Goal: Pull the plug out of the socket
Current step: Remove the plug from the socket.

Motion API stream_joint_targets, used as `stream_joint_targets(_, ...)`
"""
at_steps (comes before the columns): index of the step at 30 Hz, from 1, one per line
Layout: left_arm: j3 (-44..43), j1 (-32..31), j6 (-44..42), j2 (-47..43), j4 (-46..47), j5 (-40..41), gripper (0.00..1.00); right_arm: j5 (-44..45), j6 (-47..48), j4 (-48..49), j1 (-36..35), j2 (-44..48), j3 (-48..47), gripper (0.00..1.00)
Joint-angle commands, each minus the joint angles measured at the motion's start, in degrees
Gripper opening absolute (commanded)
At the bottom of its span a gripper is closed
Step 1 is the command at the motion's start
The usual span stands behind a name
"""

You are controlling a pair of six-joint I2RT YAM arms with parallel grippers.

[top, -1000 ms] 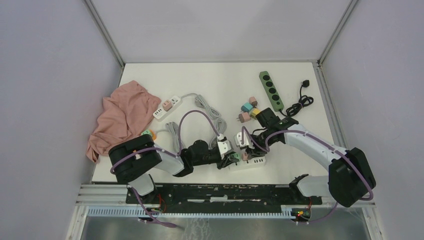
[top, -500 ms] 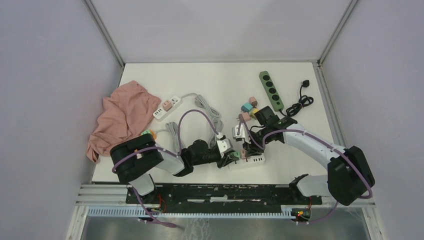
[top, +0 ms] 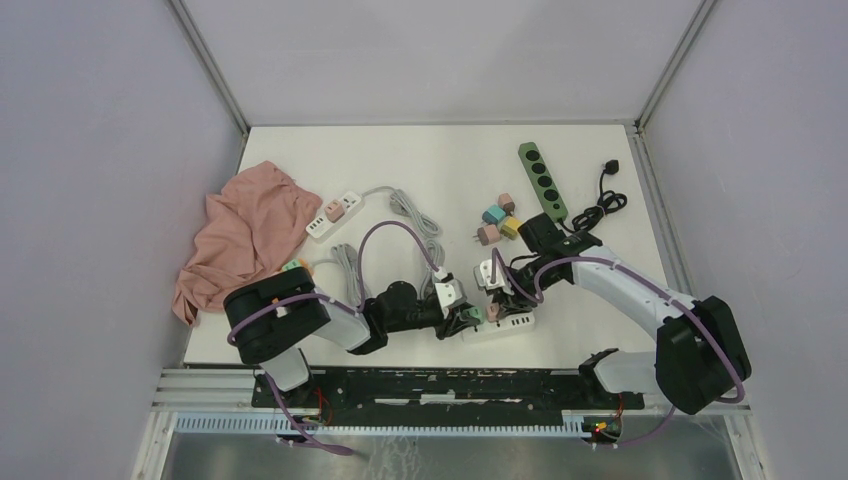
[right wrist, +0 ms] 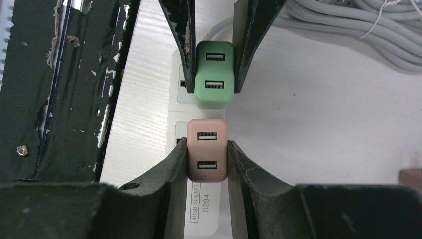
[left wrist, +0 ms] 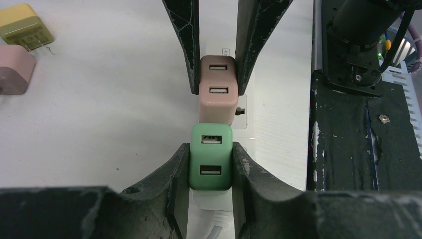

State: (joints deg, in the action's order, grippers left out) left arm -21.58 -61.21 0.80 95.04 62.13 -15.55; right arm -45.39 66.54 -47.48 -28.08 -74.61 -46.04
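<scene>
One green plug (left wrist: pixel 210 157), pink plug (left wrist: pixel 217 89) just beside

Left plug (left wrist: pixel 210 157) just beside right plug (left wrist: pixel 218 89), both on power strip (top: pixel 512 323), front of surface (top: pixel 420 160); cloth (top: pixel 245 235) far left.

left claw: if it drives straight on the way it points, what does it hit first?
The pink plug in the right claw, directly ahead of the green plug that the left claw grips. They look almost touching; depth is unclear.
</scene>
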Motion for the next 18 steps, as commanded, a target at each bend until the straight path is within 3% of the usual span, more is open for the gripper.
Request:
stream_joint_targets(1, 0.9, 0.4, 1.0, 2.0, -4.0, 1.3, 0.03, -6.5, -8.1, 5.5, -1.9, 1.5, -0.8, 0.02)
stream_joint_targets(4, 0.7, 0.4, 1.1, 2.2, -4.2, 1.3, 0.03, -4.1, -20.4, 14.3, -1.9, 2.0, -0.4, 0.02)
stream_joint_targets(7, 0.7, 0.4, 1.1, 1.9, -4.6, 1.5, 0.03, 0.6, -23.5, 17.0, -1.4, 1.5, -0.5, 0.02)
stream_joint_targets(11, 1.3, 0.3, 0.9, 1.4, -5.0, 1.7, 0.03, 1.6, -20.7, 14.7, 1.3, 2.2, -1.0, 0.01)
stream_joint_targets(18, 1.5, 0.4, 0.6, 0.9, -5.5, 1.8, 0.03, 0.0, -6.3, 1.9, 3.5, 3.1, -2.4, 0.00)
